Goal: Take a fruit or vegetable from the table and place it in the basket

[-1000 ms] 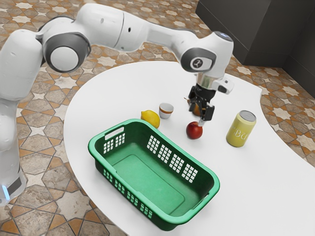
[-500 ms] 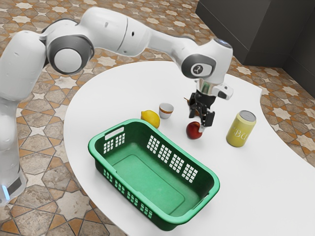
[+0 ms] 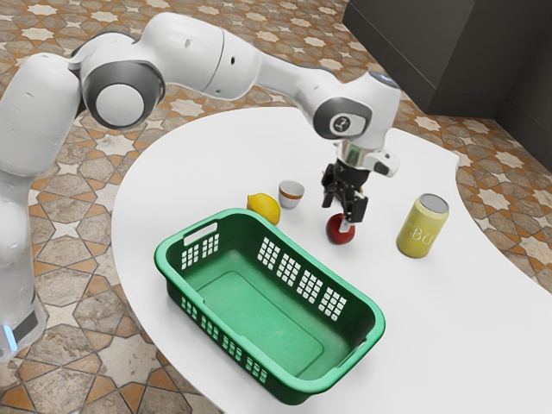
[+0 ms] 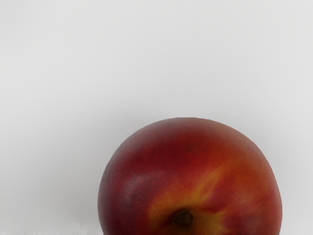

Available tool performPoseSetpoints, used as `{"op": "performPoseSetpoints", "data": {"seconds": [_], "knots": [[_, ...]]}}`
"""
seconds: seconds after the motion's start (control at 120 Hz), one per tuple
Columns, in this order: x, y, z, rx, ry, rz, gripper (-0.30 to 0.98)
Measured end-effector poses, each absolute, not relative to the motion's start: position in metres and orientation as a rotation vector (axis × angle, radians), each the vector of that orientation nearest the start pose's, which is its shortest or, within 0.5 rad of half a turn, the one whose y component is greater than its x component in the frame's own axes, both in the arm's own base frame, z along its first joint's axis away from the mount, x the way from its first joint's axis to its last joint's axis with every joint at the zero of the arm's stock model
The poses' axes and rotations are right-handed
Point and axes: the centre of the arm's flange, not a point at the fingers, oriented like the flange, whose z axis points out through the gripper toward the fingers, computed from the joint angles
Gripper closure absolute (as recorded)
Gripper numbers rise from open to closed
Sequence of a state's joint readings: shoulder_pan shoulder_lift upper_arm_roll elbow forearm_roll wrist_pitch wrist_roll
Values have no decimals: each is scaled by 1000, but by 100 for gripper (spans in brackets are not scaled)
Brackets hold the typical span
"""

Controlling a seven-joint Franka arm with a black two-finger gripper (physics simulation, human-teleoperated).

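Grn perforated basket (image 3: 250, 310), flr visible, nr lemon (image 3: 264, 209) & upright cup (image 3: 291, 195); gripper (image 3: 337, 217) at nectarine (image 3: 337, 233), fingers apart

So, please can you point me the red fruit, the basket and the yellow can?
Red fruit (image 4: 190, 176): wrist view, on the skin near the stem hollow.
Basket (image 3: 246, 306): exterior view, on its bare green floor.
Yellow can (image 3: 420, 229): exterior view, on its side, below the grey top.

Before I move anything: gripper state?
Gripper: open, fingers apart, down at the red fruit on the table; not holding it.
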State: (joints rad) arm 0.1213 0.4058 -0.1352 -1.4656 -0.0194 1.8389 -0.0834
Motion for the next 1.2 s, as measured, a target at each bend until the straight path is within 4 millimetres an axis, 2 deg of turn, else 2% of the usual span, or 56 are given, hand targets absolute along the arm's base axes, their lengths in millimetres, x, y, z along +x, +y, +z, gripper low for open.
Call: {"op": "performPoseSetpoints", "data": {"seconds": [0.233, 0.467, 0.633, 0.808, 1.0, 1.2], "knots": [[677, 3, 445, -3210, -138, 60, 0], [679, -6, 441, -3218, -117, 66, 0], [682, -2, 433, -3220, -128, 81, 0], [686, -8, 435, -3229, -112, 68, 0], [691, -3, 434, -3232, -122, 60, 0], [691, -7, 430, -3236, -112, 71, 0]]}}
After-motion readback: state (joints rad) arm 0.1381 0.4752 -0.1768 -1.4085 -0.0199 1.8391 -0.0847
